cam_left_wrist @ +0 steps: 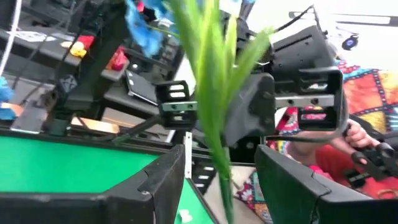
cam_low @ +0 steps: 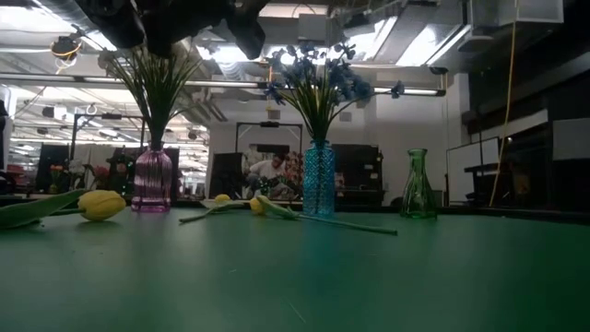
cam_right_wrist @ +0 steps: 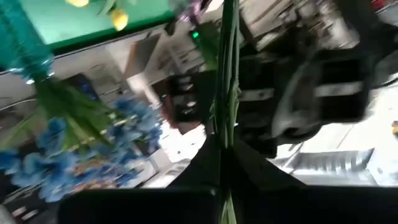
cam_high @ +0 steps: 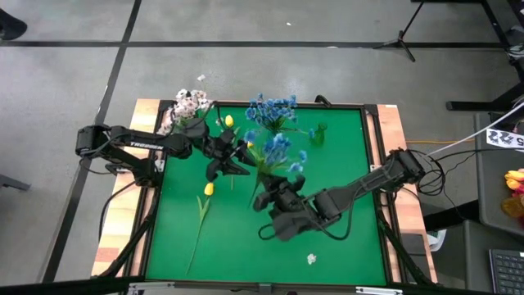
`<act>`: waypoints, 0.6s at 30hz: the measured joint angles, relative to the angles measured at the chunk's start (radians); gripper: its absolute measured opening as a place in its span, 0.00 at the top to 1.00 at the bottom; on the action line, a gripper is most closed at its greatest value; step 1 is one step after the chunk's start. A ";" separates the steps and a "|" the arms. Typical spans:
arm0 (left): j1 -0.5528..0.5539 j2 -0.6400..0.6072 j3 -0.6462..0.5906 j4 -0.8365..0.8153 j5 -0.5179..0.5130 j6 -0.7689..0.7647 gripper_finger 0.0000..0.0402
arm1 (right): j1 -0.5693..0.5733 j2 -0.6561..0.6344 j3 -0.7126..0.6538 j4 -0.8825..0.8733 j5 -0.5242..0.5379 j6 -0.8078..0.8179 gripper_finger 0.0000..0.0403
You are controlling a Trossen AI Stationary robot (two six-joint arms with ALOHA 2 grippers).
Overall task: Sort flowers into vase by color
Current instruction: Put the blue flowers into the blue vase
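— So, where are we, starting from the bench [cam_high: 344, 213]?
— Green mat, three vases along the far side. The pink vase [cam_low: 152, 178] holds the white sprays [cam_high: 187, 105], the blue vase [cam_low: 319, 179] holds a blue cluster [cam_high: 272, 111], and the green vase [cam_low: 418, 184] stands empty.
— And the arms?
— Both meet over the middle. The right tool [cam_right_wrist: 225, 146] is pinched tight on the stalk of a blue flower [cam_high: 278, 150], held up in the air. The left tool [cam_left_wrist: 221, 180] stands wide with that stalk running between its fingers, not gripping it.
— Which step, then?
— It looks like a blue stem in hand, perhaps being passed or steadied, on its way to the blue vase.
— Next?
— I'd say: line the stalk's end up over the narrow neck, lower it, then release.
— What's left?
— Yellow tulips: one [cam_high: 209, 189] lying near the left edge, two more near the vases.
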 joint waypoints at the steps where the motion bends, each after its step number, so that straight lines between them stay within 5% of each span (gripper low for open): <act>1: 0.000 0.000 0.000 0.004 0.011 -0.005 0.52 | 0.004 0.000 0.000 0.021 -0.002 -0.025 0.96; 9: -0.035 0.000 0.000 0.109 0.165 -0.025 0.52 | 0.005 0.000 0.000 0.060 -0.027 -0.069 0.97; 18: -0.060 0.000 0.000 0.130 0.160 0.017 0.52 | 0.003 0.000 0.000 0.161 -0.071 -0.135 0.94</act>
